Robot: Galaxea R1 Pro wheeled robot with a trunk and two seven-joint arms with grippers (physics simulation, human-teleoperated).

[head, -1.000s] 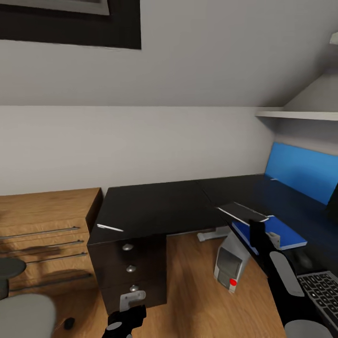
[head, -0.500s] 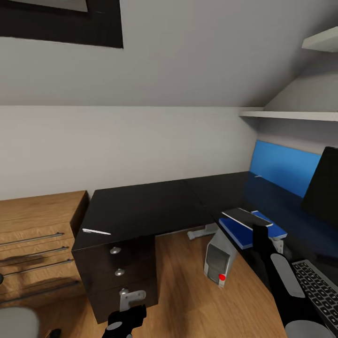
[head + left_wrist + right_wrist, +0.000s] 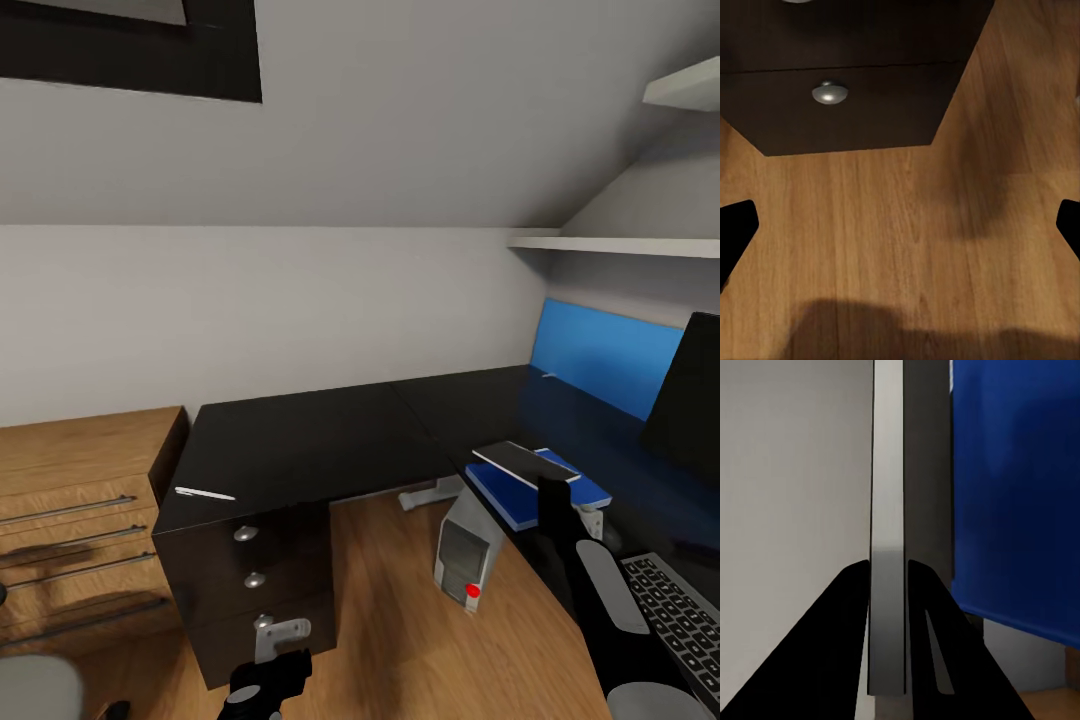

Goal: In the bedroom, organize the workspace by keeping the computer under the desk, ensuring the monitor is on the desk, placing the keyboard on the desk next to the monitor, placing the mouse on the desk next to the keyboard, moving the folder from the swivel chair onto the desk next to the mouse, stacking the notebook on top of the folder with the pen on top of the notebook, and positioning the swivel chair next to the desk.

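Head view, bottom edge left of centre: left gripper (image 3: 268, 686) low over the wood floor (image 3: 400, 610). The left wrist view shows its two black fingertips (image 3: 735, 232) at opposite frame edges, spread wide with nothing between, and adds a close look at one silver knob (image 3: 829, 93) of the drawer unit (image 3: 262, 590). Lower right of the head view: right arm runs up to the right gripper (image 3: 551, 497), at the near edge of the notebook (image 3: 524, 462). From the head camera the grip is hard to read; the right wrist view settles it — both black fingers (image 3: 847, 622) pressed onto the notebook's pale edge (image 3: 886, 555), with the blue folder (image 3: 1016, 487) behind. In the head view the notebook is over the folder (image 3: 540, 490) on the desk (image 3: 330, 440). Keyboard (image 3: 675, 615) at lower right on the desk. Computer (image 3: 464, 548) stands on the floor below the desk edge, red dot low on its front. Pen (image 3: 204, 493) lies on the desk's left wing above the drawers. Monitor (image 3: 690, 400) at right edge. Wooden cabinet (image 3: 80, 510) at left — grey swivel chair (image 3: 35, 690) seat in the bottom left corner. Blue wall panel (image 3: 600, 355) further back.
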